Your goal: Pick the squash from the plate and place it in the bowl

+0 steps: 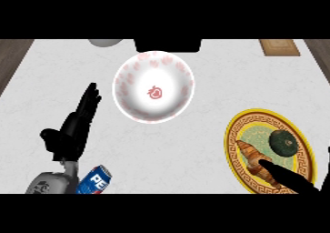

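A small dark green squash (283, 142) sits on the right part of a yellow patterned plate (242, 122) at the lower right, next to a brown croissant (257, 160). A white bowl with red markings (154, 86) stands at the upper middle of the counter. My right hand (293, 181) comes in at the lower right corner, its fingers straight, one over the plate's lower part just below the squash and one along the right edge. My left hand (73, 127) rests open at the left, fingers pointing up, left of the bowl.
A blue soda can (95, 181) lies by my left wrist at the lower left. At the far edge of the counter are a grey round object (105, 43), a black object (166, 44) and a wooden board (280, 47).
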You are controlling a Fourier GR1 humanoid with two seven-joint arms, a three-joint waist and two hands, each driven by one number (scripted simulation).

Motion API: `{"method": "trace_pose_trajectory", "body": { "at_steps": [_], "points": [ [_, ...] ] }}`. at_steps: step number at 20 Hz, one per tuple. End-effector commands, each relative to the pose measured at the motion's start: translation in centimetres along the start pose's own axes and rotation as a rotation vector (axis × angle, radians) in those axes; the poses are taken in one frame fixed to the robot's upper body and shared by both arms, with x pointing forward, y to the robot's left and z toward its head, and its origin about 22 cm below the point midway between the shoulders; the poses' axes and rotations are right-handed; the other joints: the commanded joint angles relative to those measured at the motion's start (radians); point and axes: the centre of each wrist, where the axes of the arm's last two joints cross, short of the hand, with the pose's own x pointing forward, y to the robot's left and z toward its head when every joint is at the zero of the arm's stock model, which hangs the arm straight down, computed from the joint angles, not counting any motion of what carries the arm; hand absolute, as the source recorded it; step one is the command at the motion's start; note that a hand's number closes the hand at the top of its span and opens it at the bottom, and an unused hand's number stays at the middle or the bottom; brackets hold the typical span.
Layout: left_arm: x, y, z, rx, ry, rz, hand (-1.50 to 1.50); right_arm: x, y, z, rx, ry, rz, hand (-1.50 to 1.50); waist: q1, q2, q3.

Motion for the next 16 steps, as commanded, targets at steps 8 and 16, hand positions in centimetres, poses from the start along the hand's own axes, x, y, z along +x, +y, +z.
{"method": "trace_pose_trajectory", "body": {
  "at_steps": [8,16],
  "points": [
    [0.4,-0.2,-0.1,0.005,-0.006,0.011,0.0,-1.7,2.1,-0.1,0.018,0.027,-0.103,-1.5,0.002,0.0,0.0],
    [-0.2,1.1,-1.7,0.006,0.009,0.013,0.0,-4.5,3.7,-0.2,0.01,0.041,-0.125,-1.5,-0.001,0.001,0.0]
  ]
}}
